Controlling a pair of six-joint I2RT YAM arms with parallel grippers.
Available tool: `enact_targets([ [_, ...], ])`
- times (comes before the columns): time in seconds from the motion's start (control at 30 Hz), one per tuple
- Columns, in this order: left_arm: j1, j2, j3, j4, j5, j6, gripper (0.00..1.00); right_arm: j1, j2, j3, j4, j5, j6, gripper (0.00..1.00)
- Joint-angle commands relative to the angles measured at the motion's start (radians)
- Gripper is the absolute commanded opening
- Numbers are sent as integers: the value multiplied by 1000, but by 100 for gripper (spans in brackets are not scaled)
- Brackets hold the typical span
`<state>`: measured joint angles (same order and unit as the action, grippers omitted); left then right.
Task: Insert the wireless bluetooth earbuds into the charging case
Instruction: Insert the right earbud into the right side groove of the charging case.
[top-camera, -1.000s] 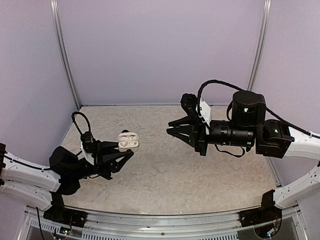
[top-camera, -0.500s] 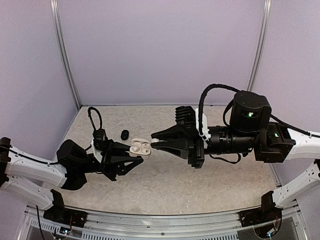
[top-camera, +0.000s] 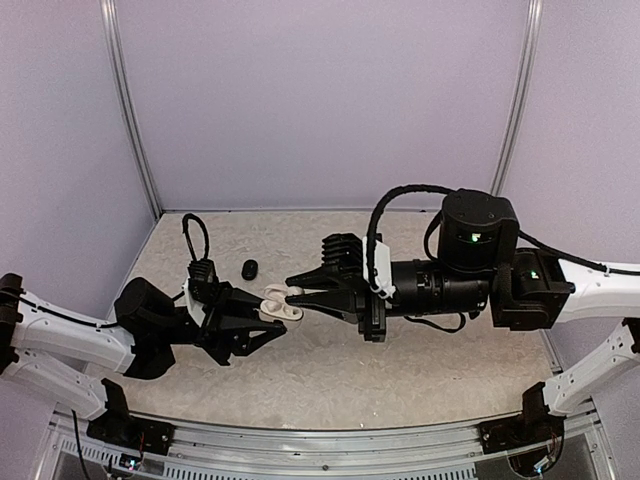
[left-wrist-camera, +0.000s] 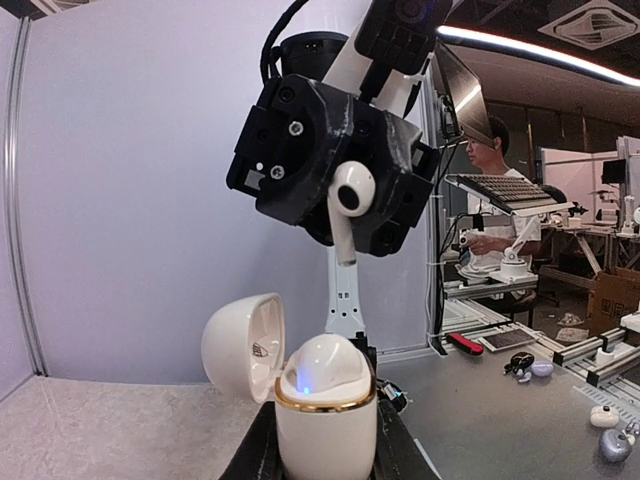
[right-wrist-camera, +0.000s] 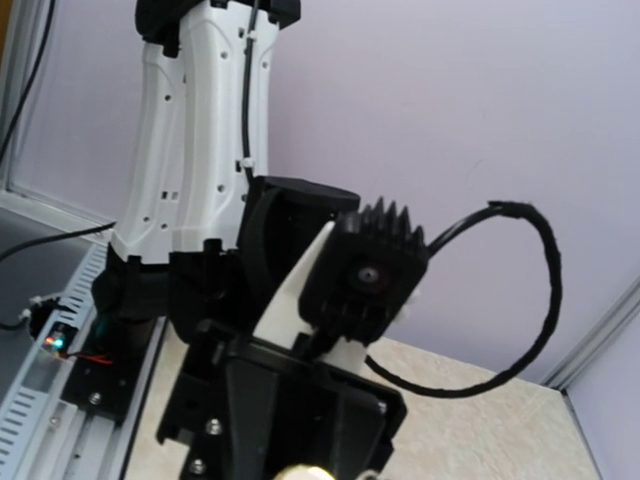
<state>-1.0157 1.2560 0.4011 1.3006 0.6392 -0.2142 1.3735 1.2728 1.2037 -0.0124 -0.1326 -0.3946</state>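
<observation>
My left gripper (top-camera: 262, 315) is shut on a white charging case (top-camera: 278, 306) with a gold rim, held above the table with its lid open. In the left wrist view the case (left-wrist-camera: 325, 425) stands upright between the fingers, its lid (left-wrist-camera: 243, 345) swung left. One white earbud (left-wrist-camera: 325, 362) sits in it with a blue light. My right gripper (top-camera: 292, 291) is shut on a second white earbud (left-wrist-camera: 352, 190), stem pointing down, a little above the case. In the right wrist view only the case's gold rim (right-wrist-camera: 305, 472) shows. No black buds are in view.
A black oval pod (top-camera: 249, 268) lies on the table behind the left gripper. The left wrist camera block (right-wrist-camera: 375, 275) and left arm fill the right wrist view. Purple walls enclose the table at the back and both sides.
The left arm brought the case toward the middle. The right gripper swung left with the earbud until its tips are over the open case.
</observation>
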Motion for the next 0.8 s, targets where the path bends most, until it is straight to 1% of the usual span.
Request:
enact_targets([
  [0.0, 6, 6, 31, 33, 14, -14, 0, 10, 17, 3, 41, 34, -25, 10],
  [0.77, 11, 13, 41, 63, 14, -36, 0, 10, 29, -70, 93, 84, -49, 10],
])
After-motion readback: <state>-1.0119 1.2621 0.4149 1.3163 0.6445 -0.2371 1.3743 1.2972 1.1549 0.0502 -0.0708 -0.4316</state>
